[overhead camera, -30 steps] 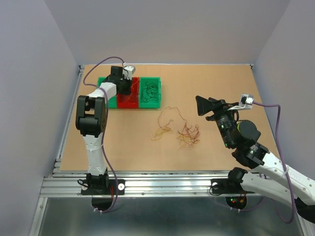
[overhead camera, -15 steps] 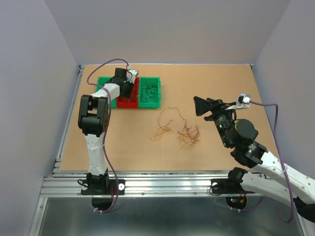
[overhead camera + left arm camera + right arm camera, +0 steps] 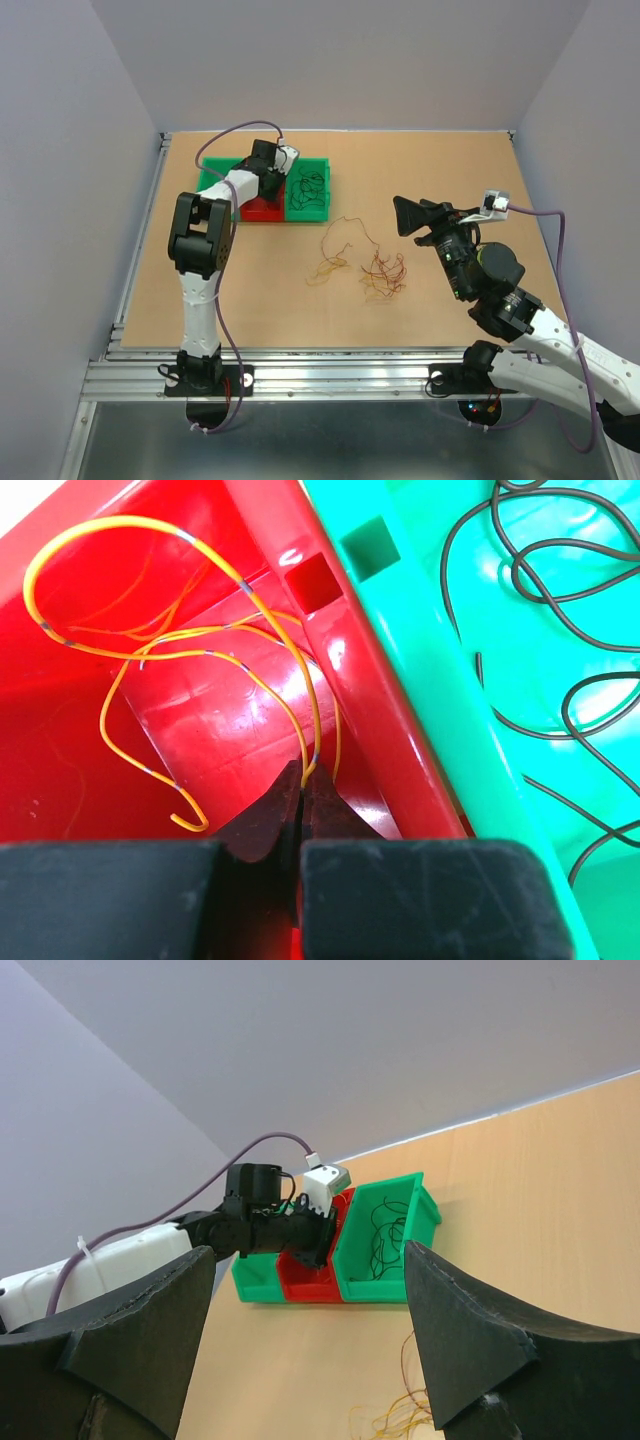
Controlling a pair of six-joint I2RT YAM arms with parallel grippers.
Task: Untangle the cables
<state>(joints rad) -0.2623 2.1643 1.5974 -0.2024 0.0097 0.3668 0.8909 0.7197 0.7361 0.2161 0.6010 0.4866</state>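
1 thin, curly orange-yellow wire (image 3: 245, 585) is pinched in the closed left gripper (image 3: 303, 780) above the glossy red plastic bin (image 3: 230, 720), perhaps brushing its floor. Loose red-brown and yellow strands (image 3: 383, 275) lie on the tan wooden table (image 3: 450, 160). The right gripper (image 3: 408, 214) hovers, fingers spread.

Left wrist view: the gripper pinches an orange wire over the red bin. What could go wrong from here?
1. The springy orange wire may flick over into the green bin and tangle with the dark wires.
2. It may cling to the left gripper when it opens.
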